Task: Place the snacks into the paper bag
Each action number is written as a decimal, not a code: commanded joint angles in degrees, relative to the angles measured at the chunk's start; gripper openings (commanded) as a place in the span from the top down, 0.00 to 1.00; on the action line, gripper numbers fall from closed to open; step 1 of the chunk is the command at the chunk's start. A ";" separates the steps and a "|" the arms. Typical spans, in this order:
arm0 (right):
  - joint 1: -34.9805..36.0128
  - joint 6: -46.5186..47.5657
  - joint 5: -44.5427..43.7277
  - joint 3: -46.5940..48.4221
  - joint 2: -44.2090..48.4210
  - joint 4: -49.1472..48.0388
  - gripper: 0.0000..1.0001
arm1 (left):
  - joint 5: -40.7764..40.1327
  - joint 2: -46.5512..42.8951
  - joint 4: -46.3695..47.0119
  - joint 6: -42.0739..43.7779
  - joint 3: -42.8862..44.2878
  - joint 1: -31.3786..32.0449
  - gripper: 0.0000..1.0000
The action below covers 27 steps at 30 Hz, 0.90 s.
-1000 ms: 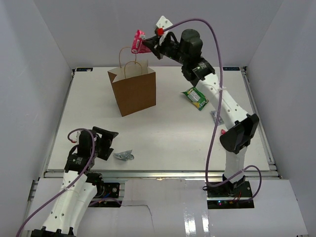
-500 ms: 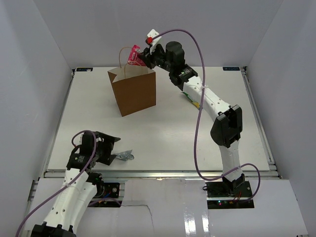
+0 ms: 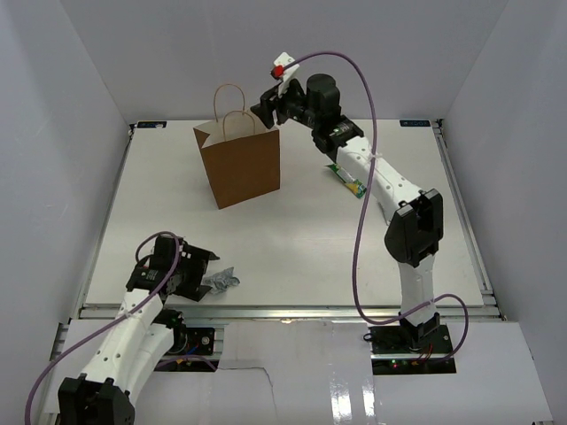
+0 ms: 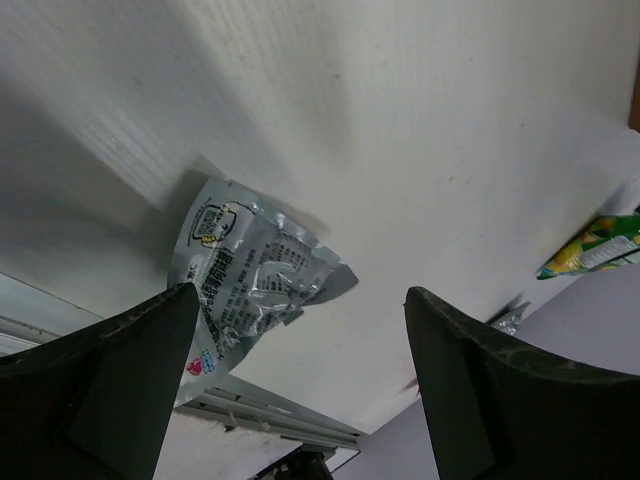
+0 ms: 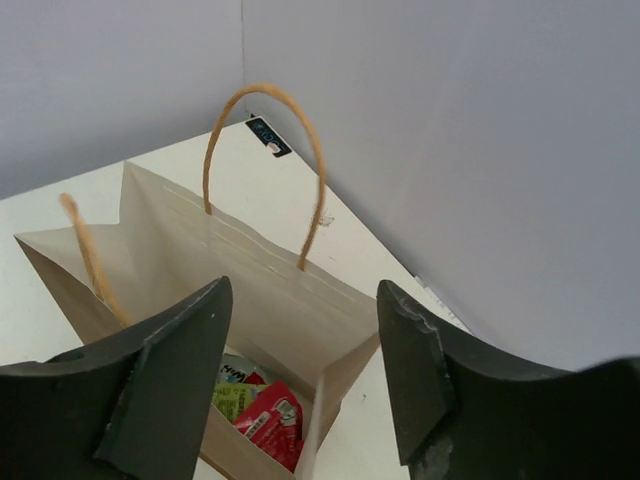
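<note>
Top view: a brown paper bag (image 3: 239, 168) stands upright on a white table (image 3: 301, 239), both looped handles up. The right gripper (image 3: 264, 106) hangs just above the bag's right-hand top edge and carries nothing. To the right of the bag, partly hidden under the right arm, lies a green-and-white packet (image 3: 347, 177). Well in front of the bag, by the table's near edge, the left gripper (image 3: 204, 273) sits low beside a silver packet (image 3: 221, 281).

Left wrist view: the two dark fingers (image 4: 100, 380) are spread wide. The silver packet lies crumpled on the table between them, not pinched; whether one finger touches it cannot be told.

Right wrist view: the fingers (image 5: 160, 380) are spread apart with nothing between them, over the bag's open mouth. On the bag's floor lie a red packet (image 5: 268, 420) and a light green packet (image 5: 232, 392).
</note>
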<state>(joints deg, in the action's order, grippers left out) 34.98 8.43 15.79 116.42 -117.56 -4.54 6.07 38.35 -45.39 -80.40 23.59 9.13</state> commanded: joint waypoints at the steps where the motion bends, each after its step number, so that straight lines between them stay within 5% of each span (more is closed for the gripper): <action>1: -5.08 -1.83 1.95 -0.84 6.37 -1.36 0.32 | 1.14 2.59 0.12 -3.53 -2.06 0.02 0.06; 9: -16.87 -1.14 18.81 -19.35 15.86 3.48 0.06 | 2.20 8.76 4.87 -1.34 -0.83 0.10 0.09; 21: -24.35 1.60 24.37 -45.84 32.91 4.45 0.02 | 2.19 18.50 11.98 -0.11 -5.05 0.10 0.10; 27: -24.70 -0.51 24.99 -50.94 35.64 4.45 0.02 | 2.72 21.41 16.29 1.30 -6.10 0.10 0.30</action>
<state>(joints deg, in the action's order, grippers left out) 10.57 9.15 38.81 66.54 -84.01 1.56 14.15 57.49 -29.74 -80.86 20.93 9.13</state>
